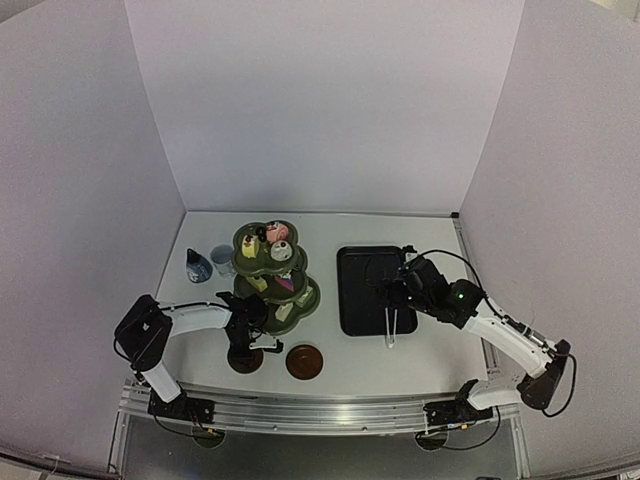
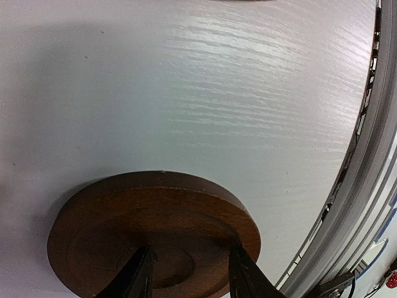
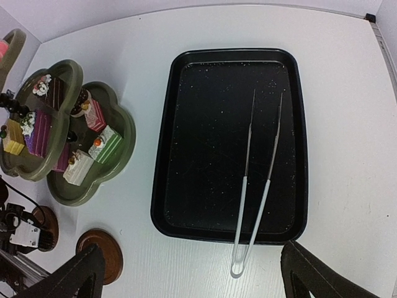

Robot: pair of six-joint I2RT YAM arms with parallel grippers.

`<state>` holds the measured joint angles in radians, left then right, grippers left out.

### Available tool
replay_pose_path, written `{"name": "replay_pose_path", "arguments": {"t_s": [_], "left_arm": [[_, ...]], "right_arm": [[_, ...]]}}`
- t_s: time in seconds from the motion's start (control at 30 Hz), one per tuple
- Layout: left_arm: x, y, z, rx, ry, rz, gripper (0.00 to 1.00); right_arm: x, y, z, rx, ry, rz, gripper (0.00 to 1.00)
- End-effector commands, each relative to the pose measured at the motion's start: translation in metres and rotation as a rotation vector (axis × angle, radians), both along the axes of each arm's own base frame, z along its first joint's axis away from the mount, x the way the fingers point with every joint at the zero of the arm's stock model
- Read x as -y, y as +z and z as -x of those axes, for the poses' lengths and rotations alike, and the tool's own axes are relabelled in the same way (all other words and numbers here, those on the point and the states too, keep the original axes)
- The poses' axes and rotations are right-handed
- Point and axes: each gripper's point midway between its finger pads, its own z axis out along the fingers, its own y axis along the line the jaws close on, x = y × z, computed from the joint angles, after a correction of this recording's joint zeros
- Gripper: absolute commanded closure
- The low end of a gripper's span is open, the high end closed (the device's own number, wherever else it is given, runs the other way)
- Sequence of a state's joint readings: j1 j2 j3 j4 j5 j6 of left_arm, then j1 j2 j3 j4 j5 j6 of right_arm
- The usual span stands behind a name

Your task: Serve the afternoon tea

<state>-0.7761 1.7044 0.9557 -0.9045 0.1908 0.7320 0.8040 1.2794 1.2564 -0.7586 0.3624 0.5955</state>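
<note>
The dark green three-tier stand [image 1: 300,303] holds several small pastries [image 1: 278,232] at the table's left centre. It also shows in the right wrist view [image 3: 124,124] with pink, green and white cakes [image 3: 105,144]. A white cup [image 1: 223,258] and a small blue jug [image 1: 198,267] stand to its left. My left gripper [image 1: 245,348] is open, its fingertips [image 2: 141,273] just over a round brown wooden coaster [image 2: 155,217]. My right gripper [image 1: 390,283] is open and empty, high above the tray [image 3: 205,136]; its fingers [image 3: 71,276] frame the view.
A black rectangular tray [image 1: 360,290] lies right of centre with metal tongs [image 3: 242,205] in it, their bend over the near rim. A second brown coaster [image 1: 304,361] lies near the front edge. The table's metal front rail [image 2: 366,205] is close to the left gripper.
</note>
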Motion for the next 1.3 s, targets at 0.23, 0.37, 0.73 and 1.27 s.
{"name": "replay_pose_path", "arguments": {"t_s": [0.23,0.37,0.73,1.27], "left_arm": [[0.017,0.001,0.0,-0.005,-0.028,0.064,0.58],[0.011,0.002,0.013,-0.044,-0.031,0.062,0.58],[0.021,0.009,0.009,-0.039,0.003,0.097,0.55],[0.016,0.048,0.006,-0.029,0.006,0.09,0.4]], "right_arm": [[0.004,0.003,0.002,0.013,-0.009,0.002,0.04],[0.003,0.002,0.001,0.01,-0.008,0.006,0.04],[-0.004,0.0,-0.002,0.0,0.009,0.012,0.04],[-0.004,0.0,0.0,-0.004,0.01,0.004,0.04]]}}
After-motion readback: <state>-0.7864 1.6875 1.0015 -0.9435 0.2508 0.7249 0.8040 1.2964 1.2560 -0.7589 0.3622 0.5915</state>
